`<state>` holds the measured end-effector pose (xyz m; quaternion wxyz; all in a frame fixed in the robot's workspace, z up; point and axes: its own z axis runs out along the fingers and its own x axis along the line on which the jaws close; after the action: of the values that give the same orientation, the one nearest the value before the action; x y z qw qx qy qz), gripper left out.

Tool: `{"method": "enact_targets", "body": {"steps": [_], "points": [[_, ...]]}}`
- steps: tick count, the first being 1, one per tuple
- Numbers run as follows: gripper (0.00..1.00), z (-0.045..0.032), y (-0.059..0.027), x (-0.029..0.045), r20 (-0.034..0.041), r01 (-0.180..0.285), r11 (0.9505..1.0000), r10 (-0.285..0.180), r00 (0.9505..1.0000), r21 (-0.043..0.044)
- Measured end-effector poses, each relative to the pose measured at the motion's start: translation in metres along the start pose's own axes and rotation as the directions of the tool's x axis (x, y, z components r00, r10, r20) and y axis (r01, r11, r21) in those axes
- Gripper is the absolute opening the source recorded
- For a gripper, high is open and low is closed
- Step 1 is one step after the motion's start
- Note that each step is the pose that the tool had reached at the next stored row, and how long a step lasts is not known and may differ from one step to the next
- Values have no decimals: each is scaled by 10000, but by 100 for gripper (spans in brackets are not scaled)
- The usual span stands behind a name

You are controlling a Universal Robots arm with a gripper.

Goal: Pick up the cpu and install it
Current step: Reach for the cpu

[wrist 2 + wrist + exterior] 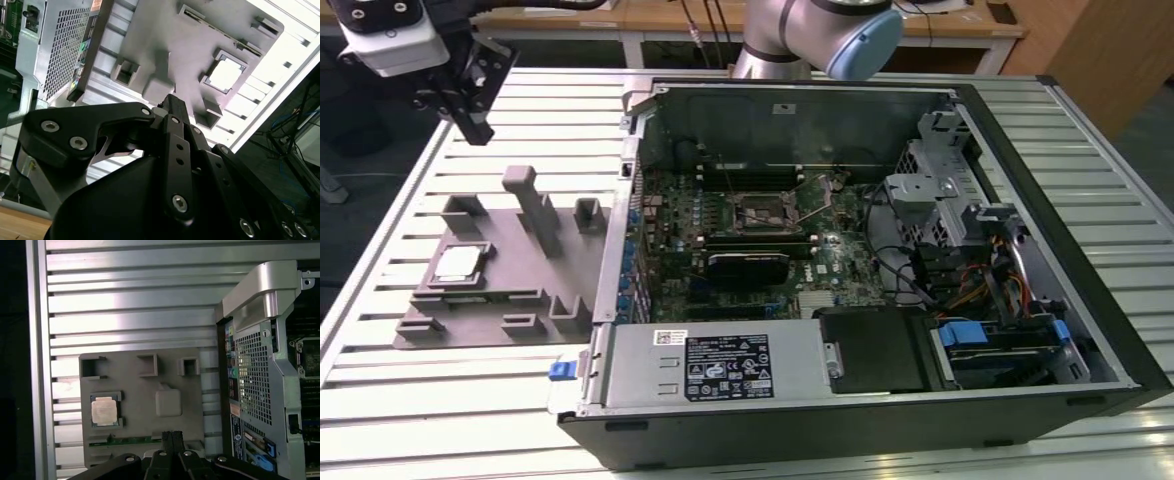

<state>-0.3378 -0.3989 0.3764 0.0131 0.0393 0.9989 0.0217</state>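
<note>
Slatted metal surface carrying a grey fixture and an open computer case. The fixture lies flat along the surface's edge on the exterior view's left. The case stands just beside it and takes up the middle of the surface and its side on the exterior view's right.

The cpu rests flat, silver top upward, in a square framed pocket of the fixture, on the side of the fixture nearest that surface edge. In both wrist views the cpu sits within its pocket, apart from the fixture's upright posts and blocks.

The tool hangs in the air over the surface's corner at the top of the exterior view's left, well apart from the cpu and touching nothing. In the first wrist view the tool has its two fingers pressed together with nothing between them, and the fixture lies below.

Inside the case, the socket sits near the middle of the board, well apart from the cpu. The arm rises at the surface's edge behind the case
</note>
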Motion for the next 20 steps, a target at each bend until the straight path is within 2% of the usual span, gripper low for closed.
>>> {"method": "enact_targets", "body": {"steps": [20], "points": [[11, 148, -21, 184, 1, -8, 10000, 8, 10000, 0]]}}
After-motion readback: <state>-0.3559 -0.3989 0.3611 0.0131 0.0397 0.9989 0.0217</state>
